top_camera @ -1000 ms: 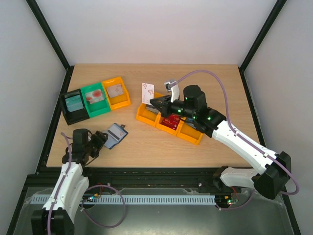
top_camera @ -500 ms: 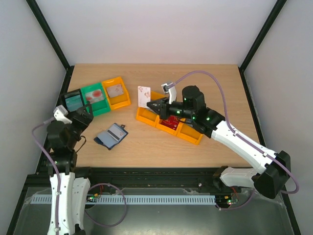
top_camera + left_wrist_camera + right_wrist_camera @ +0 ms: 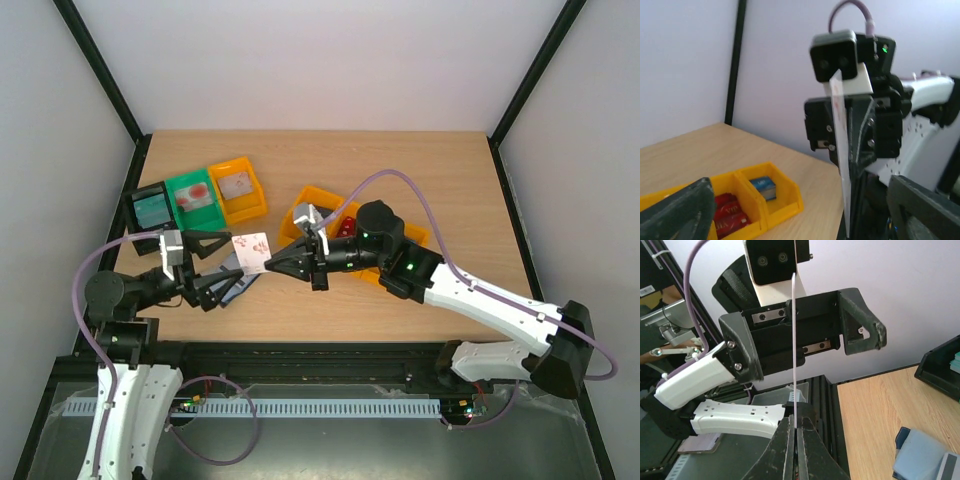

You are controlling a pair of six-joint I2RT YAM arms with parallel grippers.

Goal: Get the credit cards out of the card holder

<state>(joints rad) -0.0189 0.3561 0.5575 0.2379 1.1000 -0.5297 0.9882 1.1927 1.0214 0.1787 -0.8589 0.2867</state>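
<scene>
My right gripper point(image 3: 283, 263) is shut on a white credit card with reddish print point(image 3: 250, 252) and holds it upright above the table. In the right wrist view the card point(image 3: 793, 340) is edge-on, pinched between the right gripper's point(image 3: 796, 426) closed jaws. My left gripper point(image 3: 222, 266) faces it, open wide, with the card at the mouth of its jaws and not touched. The left wrist view shows the card point(image 3: 838, 125) edge-on in front of the right gripper. The dark navy card holder point(image 3: 237, 281) lies open on the table under both grippers, mostly hidden; its pale pockets point(image 3: 920, 455) show.
An orange three-compartment tray point(image 3: 303, 203) sits behind the right arm, with red cards point(image 3: 730, 212) and a blue card point(image 3: 762, 186) in its compartments. Black point(image 3: 150, 212), green point(image 3: 193, 200) and orange point(image 3: 238, 188) bins stand at the back left.
My left gripper opened wide and swung up from the table's left edge to face right. My right gripper carried the white card from above the tray leftward to meet it.
</scene>
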